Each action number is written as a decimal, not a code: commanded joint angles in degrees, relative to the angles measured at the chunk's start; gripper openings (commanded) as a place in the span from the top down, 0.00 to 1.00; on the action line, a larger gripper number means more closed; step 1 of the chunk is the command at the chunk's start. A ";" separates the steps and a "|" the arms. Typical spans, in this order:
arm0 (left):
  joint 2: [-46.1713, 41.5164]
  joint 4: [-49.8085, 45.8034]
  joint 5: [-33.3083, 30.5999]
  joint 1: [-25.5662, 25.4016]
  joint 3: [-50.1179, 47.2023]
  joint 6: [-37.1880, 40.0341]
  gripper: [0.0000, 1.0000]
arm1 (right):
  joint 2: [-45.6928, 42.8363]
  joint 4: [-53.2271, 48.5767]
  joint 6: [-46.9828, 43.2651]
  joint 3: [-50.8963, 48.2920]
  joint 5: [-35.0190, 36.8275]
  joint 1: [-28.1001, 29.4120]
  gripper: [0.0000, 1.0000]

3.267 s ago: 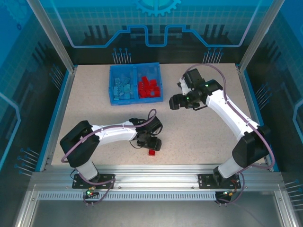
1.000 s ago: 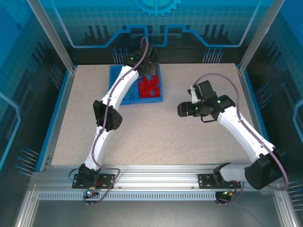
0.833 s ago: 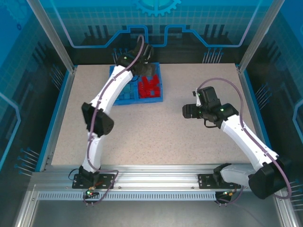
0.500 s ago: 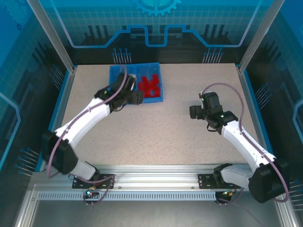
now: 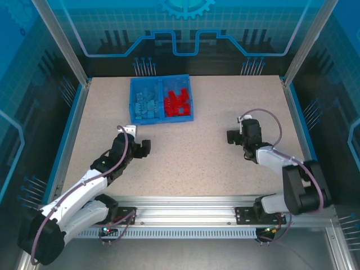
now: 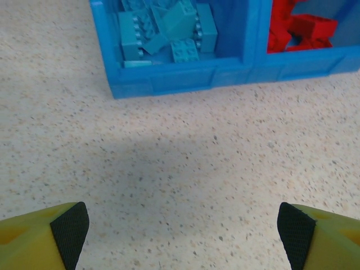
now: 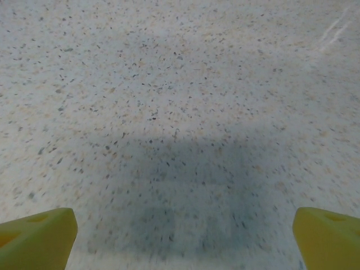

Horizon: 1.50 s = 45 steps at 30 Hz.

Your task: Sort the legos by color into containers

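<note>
The bin (image 5: 163, 120) sits on the far part of the desk (image 5: 191, 163), left of centre. A divider (image 6: 257, 28) splits it into two compartments. The left one holds the light blue legos (image 5: 146, 104) in a loose heap. The right one holds the red legos (image 5: 178, 102). No lego lies loose on the desk in the top view.

The left claw (image 5: 142, 148) hangs over the desk, nearer than the bin and well apart from it. It points toward the bin's near left corner. In the left wrist view its yellow fingers (image 6: 70, 225) stand spread wide at the two lower corners, black pads facing inward. Nothing but bare speckled desk lies between them. The bin's front wall runs across the top of that view, with the blue legos just behind it and the red ones at the upper right.

The right claw (image 5: 232, 136) is over the right half of the desk, well to the right of the bin and nearer than it. It faces the far side of the desk. In the right wrist view its fingers (image 7: 39, 233) are also spread wide, with only shadowed desk between them.
</note>
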 commanded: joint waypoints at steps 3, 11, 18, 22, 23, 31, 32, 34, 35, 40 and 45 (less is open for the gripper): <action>-0.64 5.58 -1.19 2.74 -2.19 3.41 0.07 | 6.10 18.47 -11.15 0.76 -3.73 0.43 0.00; 6.25 15.95 5.09 9.71 -2.45 10.07 0.03 | 4.36 31.39 -4.99 -8.81 -17.28 -8.17 0.00; 19.81 36.47 7.76 16.04 -6.90 11.44 0.01 | 4.85 33.28 -5.58 -9.29 -15.78 -7.25 0.00; 26.18 46.26 13.35 18.96 -5.66 15.37 0.01 | 4.79 32.98 -5.57 -9.28 -15.82 -7.25 0.00; 27.91 48.89 15.92 20.57 -5.44 13.56 0.01 | 4.77 32.99 -5.61 -9.26 -15.79 -7.19 0.00; 35.85 56.87 24.97 25.92 -6.32 10.24 0.01 | 4.77 33.00 -5.57 -9.28 -15.75 -7.23 0.00; 36.12 56.47 25.12 25.92 -5.82 10.38 0.01 | 4.81 33.00 -5.62 -9.28 -15.77 -7.21 0.00; 36.09 56.37 25.20 25.86 -5.75 10.52 0.01 | 4.79 32.99 -5.64 -9.28 -15.75 -7.25 0.00; 35.96 55.99 25.21 25.84 -5.69 10.52 0.01 | 4.81 32.92 -5.62 -9.22 -15.77 -7.20 0.00; 36.12 55.77 24.92 25.71 -5.47 10.52 0.01 | 5.08 32.03 -5.43 -8.58 -16.55 -7.70 0.00; 36.10 55.82 24.66 25.66 -5.52 10.65 0.01 | 4.90 32.91 -5.70 -9.17 -15.70 -7.16 0.00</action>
